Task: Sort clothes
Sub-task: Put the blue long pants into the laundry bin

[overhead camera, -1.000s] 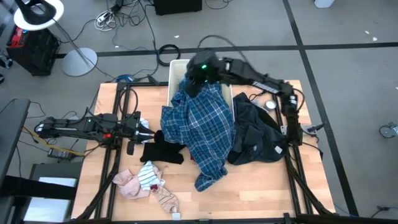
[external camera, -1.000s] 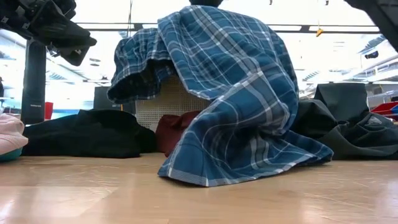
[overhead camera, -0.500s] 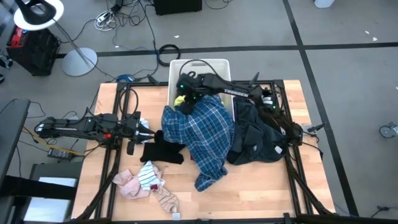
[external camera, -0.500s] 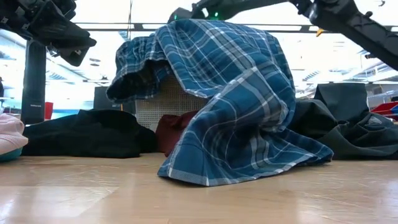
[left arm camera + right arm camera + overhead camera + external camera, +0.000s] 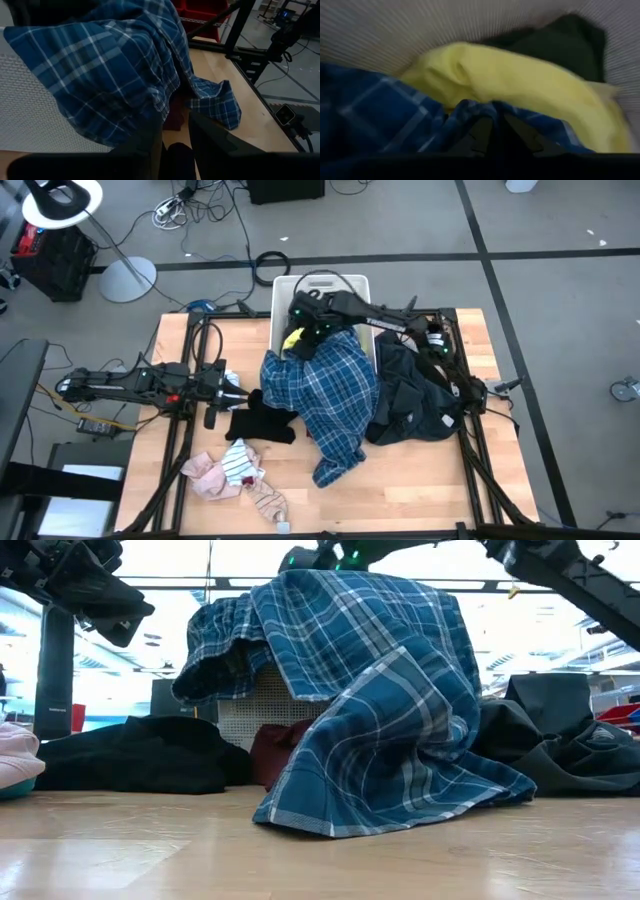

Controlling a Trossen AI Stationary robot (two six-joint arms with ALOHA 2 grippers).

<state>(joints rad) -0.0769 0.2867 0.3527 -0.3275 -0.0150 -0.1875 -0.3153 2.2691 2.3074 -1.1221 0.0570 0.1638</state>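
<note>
The blue plaid shirt (image 5: 325,395) is draped over the near rim of the white slotted basket (image 5: 355,282), and its lower end (image 5: 350,810) lies on the table. My right gripper (image 5: 305,328) is low over the basket, starting to open at the shirt's upper part. A yellow garment (image 5: 520,85) and a dark green one (image 5: 570,40) lie in the basket behind it. My left gripper (image 5: 236,387) is open and empty at the table's left, pointing at the shirt. A black garment (image 5: 262,420) lies by it. A maroon piece (image 5: 285,750) lies under the shirt. My right gripper is opening at a bunched fold of the plaid shirt's upper part (image 5: 490,111), over the basket. The fingers come slanting down from the table's far right. The shirt hangs slack from there over the basket's rim to the table.
A dark garment heap (image 5: 415,400) lies at the table's right. Pink and striped pieces (image 5: 228,470) lie at the near left. The near part of the wooden table (image 5: 420,490) is bare. A lamp stand and cables lie on the floor beyond the table.
My right gripper has gone down toward the basket and a little toward the table's left, and has started to open at the plaid shirt. The shirt's raised upper part has sunk onto the basket; its lower end has stayed on the table.
</note>
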